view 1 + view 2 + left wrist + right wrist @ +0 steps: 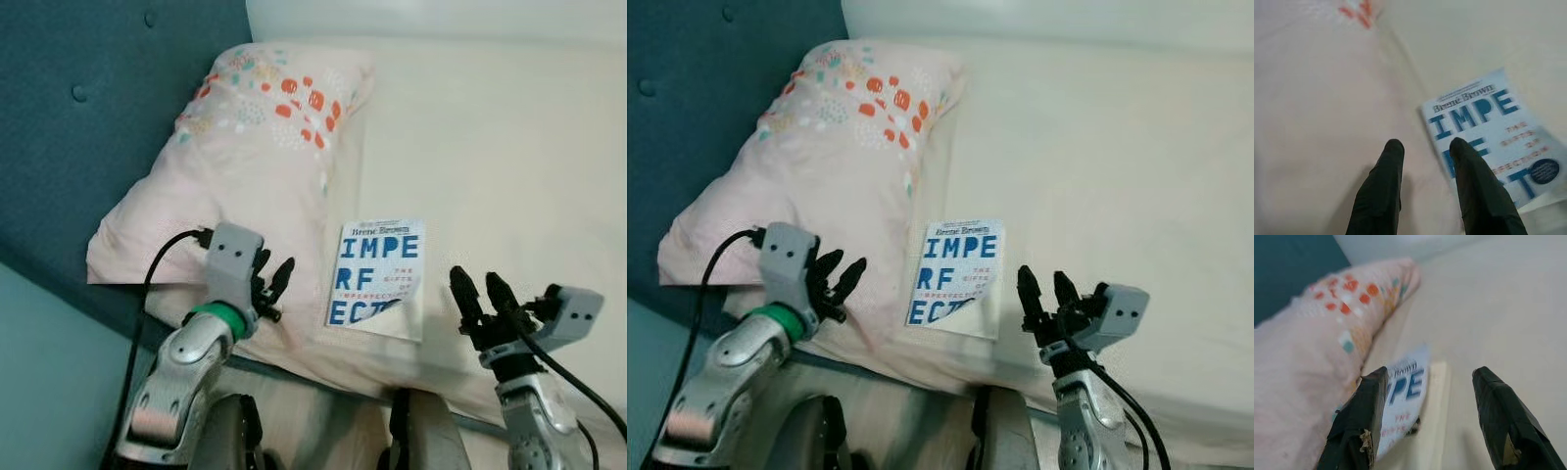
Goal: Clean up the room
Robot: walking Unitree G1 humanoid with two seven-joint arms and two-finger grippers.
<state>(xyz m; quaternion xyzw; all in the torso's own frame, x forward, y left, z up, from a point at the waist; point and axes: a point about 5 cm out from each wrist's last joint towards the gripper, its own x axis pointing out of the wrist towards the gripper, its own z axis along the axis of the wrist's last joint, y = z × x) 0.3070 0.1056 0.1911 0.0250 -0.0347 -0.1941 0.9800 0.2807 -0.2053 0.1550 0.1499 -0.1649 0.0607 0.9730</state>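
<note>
Glossy paper book [377,277], cloth pillow [235,166]

Both arms are brushed silver metal with rounded segments; the left arm [181,377] wears a bright green ring at the wrist, below a grey boxy camera housing [235,253] fed by a black cable [157,269]; the right arm [534,416] carries a matching grey housing [573,311] with 2 small dark dots and its own black cable; each gripper has 2 long, tapered black fingers [1378,191].

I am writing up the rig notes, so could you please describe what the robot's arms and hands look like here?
Both arms are silver metal. The left hand and right hand each have two long black fingers on a grey boxy wrist block. A green ring circles the left wrist. A black cable loops to the left block; another runs down from the right.
</note>
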